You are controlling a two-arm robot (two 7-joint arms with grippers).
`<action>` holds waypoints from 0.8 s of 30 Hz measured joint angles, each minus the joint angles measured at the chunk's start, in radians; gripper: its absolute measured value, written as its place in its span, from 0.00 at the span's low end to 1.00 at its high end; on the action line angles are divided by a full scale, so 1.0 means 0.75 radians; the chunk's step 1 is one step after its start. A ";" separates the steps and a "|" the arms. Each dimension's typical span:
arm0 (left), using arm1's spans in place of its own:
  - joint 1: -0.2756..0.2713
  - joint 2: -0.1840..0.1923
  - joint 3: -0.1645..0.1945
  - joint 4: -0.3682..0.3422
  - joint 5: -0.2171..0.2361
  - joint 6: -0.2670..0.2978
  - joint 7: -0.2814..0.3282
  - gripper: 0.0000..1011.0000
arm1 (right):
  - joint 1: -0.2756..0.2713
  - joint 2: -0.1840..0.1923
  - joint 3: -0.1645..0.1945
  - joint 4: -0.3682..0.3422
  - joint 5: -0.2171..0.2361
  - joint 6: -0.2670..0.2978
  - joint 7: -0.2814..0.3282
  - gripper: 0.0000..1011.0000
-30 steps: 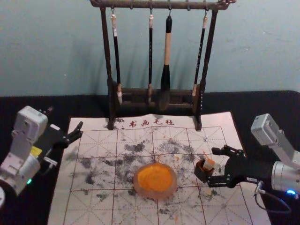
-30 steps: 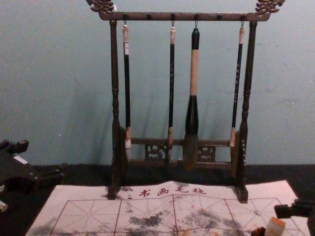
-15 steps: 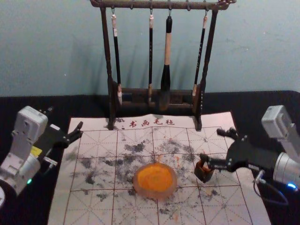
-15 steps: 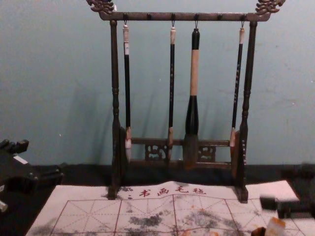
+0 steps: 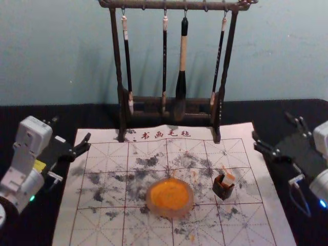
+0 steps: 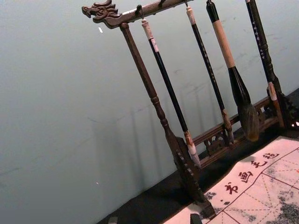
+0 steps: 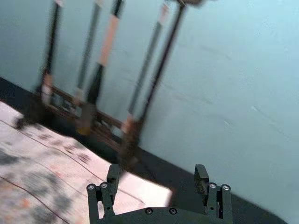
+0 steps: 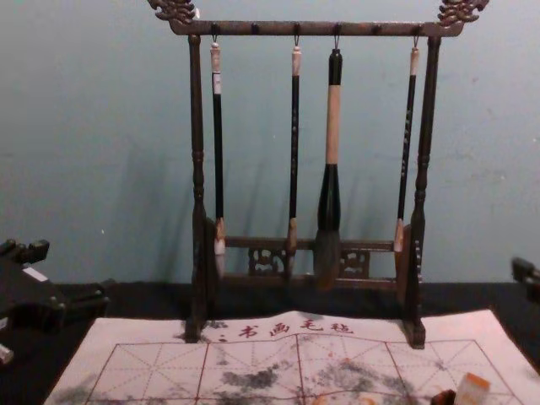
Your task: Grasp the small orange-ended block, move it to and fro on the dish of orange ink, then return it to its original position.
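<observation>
Mat (image 5: 102,225) — block (image 5: 228,178) in pot (image 5: 222,190) right of dish (image 5: 171,212), right claw (image 5: 270,126) farther right, left claw (image 5: 72,129) left, both spread, empty — low swing could tip pot

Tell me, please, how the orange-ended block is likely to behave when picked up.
The block looks stiff, with straight edges, so should hardly bend. It leans in the small dark box, so it may catch the rim and could tip the box if pulled sideways. Its orange end looks inked and might smear.
</observation>
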 joint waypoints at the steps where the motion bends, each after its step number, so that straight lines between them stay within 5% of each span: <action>1: 0.000 0.000 0.000 0.000 0.000 0.000 0.000 0.99 | 0.000 0.000 0.000 0.000 0.000 0.000 0.000 0.99; 6: 0.000 0.000 0.000 0.000 0.000 0.000 0.000 0.99 | -0.039 -0.072 0.005 0.088 -0.143 -0.042 -0.171 0.99; 14: 0.000 0.000 0.000 0.000 0.000 0.000 0.000 0.99 | -0.024 -0.139 -0.001 0.195 -0.179 0.016 -0.190 0.99; 24: 0.000 0.000 0.000 0.000 0.000 0.000 0.000 0.99 | -0.025 -0.136 -0.002 0.191 -0.179 0.016 -0.188 0.99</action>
